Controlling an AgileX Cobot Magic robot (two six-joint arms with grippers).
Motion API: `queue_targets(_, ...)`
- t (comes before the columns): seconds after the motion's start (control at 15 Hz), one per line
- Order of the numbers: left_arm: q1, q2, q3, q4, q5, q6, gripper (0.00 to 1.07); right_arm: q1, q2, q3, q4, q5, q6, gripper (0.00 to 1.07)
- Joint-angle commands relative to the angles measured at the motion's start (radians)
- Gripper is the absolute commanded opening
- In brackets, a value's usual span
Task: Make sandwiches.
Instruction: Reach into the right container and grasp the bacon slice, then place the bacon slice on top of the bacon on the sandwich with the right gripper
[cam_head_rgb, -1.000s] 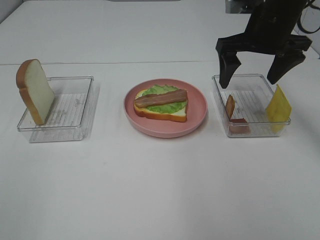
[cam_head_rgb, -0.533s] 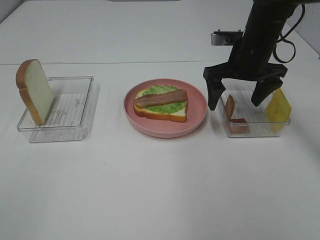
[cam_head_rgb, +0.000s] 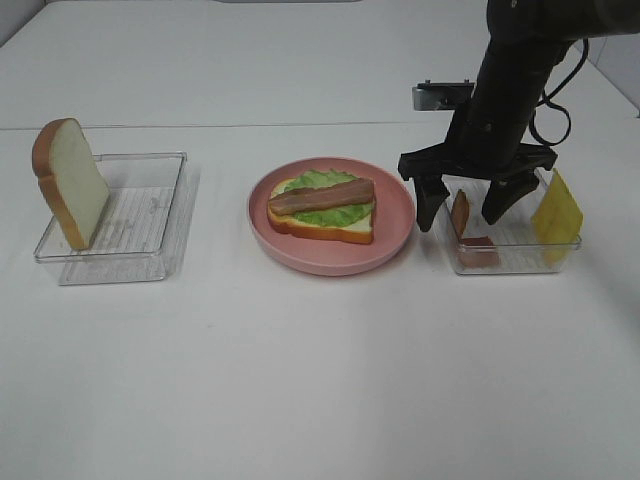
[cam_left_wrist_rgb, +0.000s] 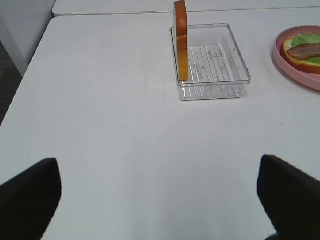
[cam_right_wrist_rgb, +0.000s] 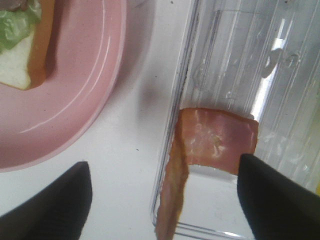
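The open-faced sandwich (cam_head_rgb: 320, 208) lies on the pink plate (cam_head_rgb: 330, 262): one bread slice with lettuce and a bacon strip on top. A second bacon strip (cam_head_rgb: 478, 243), bent, leans against the near-left wall of the right clear tray (cam_head_rgb: 520, 262), with a yellow cheese square (cam_head_rgb: 556, 208) at that tray's right end. My right gripper (cam_head_rgb: 459, 218) hangs open low over this strip, one finger outside the tray wall and one inside. The right wrist view shows the bacon (cam_right_wrist_rgb: 217, 142) between the fingers (cam_right_wrist_rgb: 50, 200), untouched. My left gripper (cam_left_wrist_rgb: 160, 200) is open above bare table.
A bread slice (cam_head_rgb: 70, 180) stands upright at the left end of the left clear tray (cam_head_rgb: 150, 255), also seen in the left wrist view as the slice (cam_left_wrist_rgb: 181, 40). The plate rim (cam_right_wrist_rgb: 85, 100) lies close beside the right tray's wall (cam_right_wrist_rgb: 185, 75).
My right gripper has come down and toward the tray's near-left corner, ending astride the bacon strip, and its jaws have narrowed a little. The left arm has not moved.
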Motion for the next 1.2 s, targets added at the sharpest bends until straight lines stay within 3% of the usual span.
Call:
queue_targets(0.07, 0.000, -0.001, 0.002, -0.003, -0.004, 0.000, 1.01, -0.004, 0.010, 0.005, -0.011, -0.007, -0.001, 0.59)
queue_targets(0.13, 0.000, -0.001, 0.002, -0.003, -0.004, 0.000, 1.01, -0.004, 0.010, 0.005, -0.015, -0.009, 0.002, 0.45)
queue_targets(0.2, 0.000, -0.001, 0.002, -0.003, -0.004, 0.000, 1.01, -0.004, 0.010, 0.005, -0.015, -0.011, 0.002, 0.40)
queue_targets(0.33, 0.000, -0.001, 0.002, -0.003, -0.004, 0.000, 1.01, -0.004, 0.010, 0.005, -0.023, -0.026, 0.009, 0.04)
queue_targets(0.4, 0.000, -0.001, 0.002, -0.003, -0.004, 0.000, 1.01, -0.004, 0.010, 0.005, -0.042, -0.029, 0.021, 0.00)
queue_targets(0.8, 0.000, -0.001, 0.002, -0.003, -0.004, 0.000, 1.01, -0.004, -0.020, -0.046, -0.075, 0.040, 0.020, 0.00)
queue_targets(1.0, 0.000, -0.001, 0.002, -0.003, -0.004, 0.000, 1.01, -0.003, -0.069, -0.191, -0.099, 0.163, 0.013, 0.00)
queue_targets(1.2, 0.000, -0.001, 0.002, -0.003, -0.004, 0.000, 1.01, -0.002, -0.095, -0.303, -0.028, 0.191, 0.006, 0.00)
